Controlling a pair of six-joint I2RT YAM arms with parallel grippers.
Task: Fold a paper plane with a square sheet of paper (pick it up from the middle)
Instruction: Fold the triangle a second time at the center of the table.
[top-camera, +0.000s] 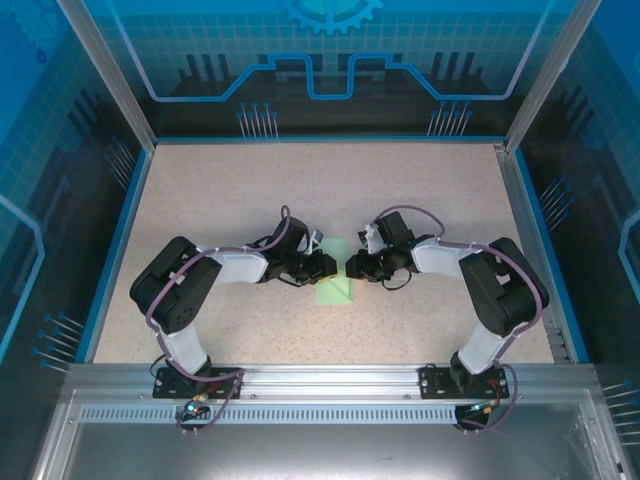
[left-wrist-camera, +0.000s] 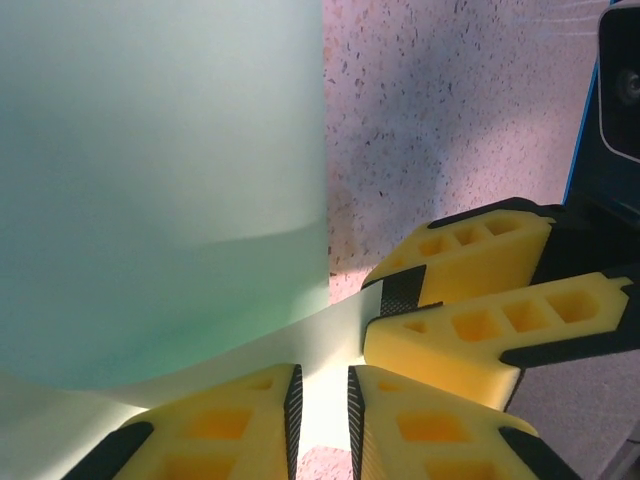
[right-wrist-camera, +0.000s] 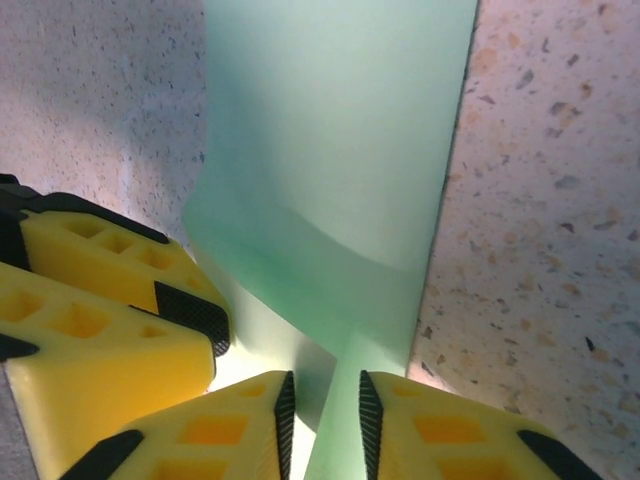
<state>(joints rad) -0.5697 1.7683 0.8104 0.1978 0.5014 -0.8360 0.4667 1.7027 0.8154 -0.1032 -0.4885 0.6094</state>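
My two arms reach inward from either side and meet over the middle of the table (top-camera: 420, 200), wrists facing each other. Between them is the square sheet of paper (top-camera: 335, 287), pale mint green. Its near part lies on the speckled surface and the rest is caught up between my tools. My left end effector (left-wrist-camera: 320, 390) is part open around the sheet. From the left wrist I see a bright strip of the paper running down through the narrow slot between my two yellow fingers, with the black pads (left-wrist-camera: 293, 400) close to it on both sides. My right end effector (right-wrist-camera: 322, 405) is still closing on it, its pads drawn near together with a fold of the green paper passing between them. The two grippers sit just beside each other, nearly fingertip to fingertip, and in each wrist view the other tool's yellow fingers sit at the paper's edge. Beyond the grippers the sheet lifts off the table and bows upward in a broad, smooth curve, with one soft bend running across it.
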